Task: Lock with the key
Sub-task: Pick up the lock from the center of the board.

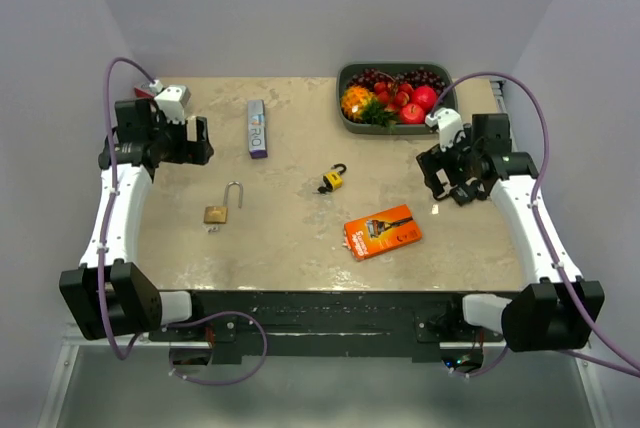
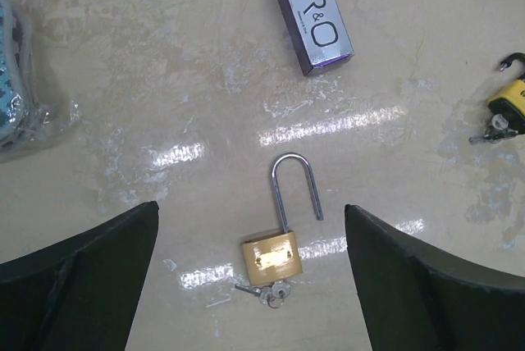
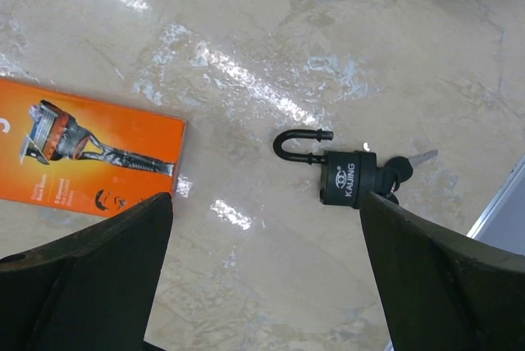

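Note:
A brass padlock point(image 1: 218, 213) lies on the table left of centre, its steel shackle swung open. In the left wrist view this brass padlock point(image 2: 271, 257) has its key point(image 2: 275, 292) in the bottom of the body. My left gripper point(image 2: 251, 228) hangs open above it, apart from it, and shows as the left gripper point(image 1: 200, 140) in the top view. A black padlock point(image 3: 349, 179) with open shackle and key lies under my open right gripper point(image 3: 264, 203), close to its right finger point(image 3: 443, 277). A yellow-and-black padlock point(image 1: 332, 180) sits mid-table.
An orange razor pack point(image 1: 382, 232) lies front right of centre. A purple R&O box point(image 1: 257, 128) lies at the back left. A dark bowl point(image 1: 349, 120) of fruit stands at the back right. A plastic bag point(image 2: 25, 88) is at the left edge.

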Controlling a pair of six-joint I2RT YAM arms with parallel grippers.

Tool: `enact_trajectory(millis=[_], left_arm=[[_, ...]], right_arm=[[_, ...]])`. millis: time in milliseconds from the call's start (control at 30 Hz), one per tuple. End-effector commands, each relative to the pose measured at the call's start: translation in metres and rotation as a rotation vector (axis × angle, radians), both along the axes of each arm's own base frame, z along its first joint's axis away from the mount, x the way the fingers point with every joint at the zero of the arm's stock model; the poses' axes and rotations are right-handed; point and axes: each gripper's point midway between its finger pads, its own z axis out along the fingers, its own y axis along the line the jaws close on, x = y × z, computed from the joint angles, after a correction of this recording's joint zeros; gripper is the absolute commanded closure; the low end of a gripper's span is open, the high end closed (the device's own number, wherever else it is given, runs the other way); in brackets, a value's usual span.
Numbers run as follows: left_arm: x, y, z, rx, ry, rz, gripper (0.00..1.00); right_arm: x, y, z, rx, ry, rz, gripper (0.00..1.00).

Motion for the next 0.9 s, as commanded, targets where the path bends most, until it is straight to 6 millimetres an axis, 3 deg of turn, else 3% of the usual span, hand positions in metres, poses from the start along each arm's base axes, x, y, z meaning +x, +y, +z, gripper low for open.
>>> enact_trajectory(millis=[0,67,100,333,500,667,867], left_arm=[[0.007,-0.009,0.018,0.082,-0.09,-0.047,0.01],[0.009,-0.016,0.019,0.078,-0.093,-0.078,0.01],[0.009,-0.017,0.021,0.074,-0.099,-0.084,0.01],[0.011,-0.033,0.028,0.029,-0.129,-0.159,0.01],[0.008,-0.044,0.021,0.043,-0.11,-0.196,0.01],[0.004,-0.053,0.021,0.048,-0.111,-0.233,0.01],[-0.003,-0.059,0.017,0.029,-0.098,-0.269,0.01]], right_arm=[[0.01,-0.012,0.002,-0.039,0.017,0.028,0.01],[0.014,-0.037,-0.005,-0.067,0.057,-0.013,0.01],[0.013,-0.048,-0.019,-0.073,0.119,-0.026,0.01],[0.03,-0.094,-0.052,-0.209,0.207,-0.017,0.01],[0.05,-0.109,-0.071,-0.24,0.236,0.013,0.03],[0.064,-0.111,-0.097,-0.259,0.256,0.092,0.11],[0.079,-0.114,-0.113,-0.257,0.28,0.112,0.16]])
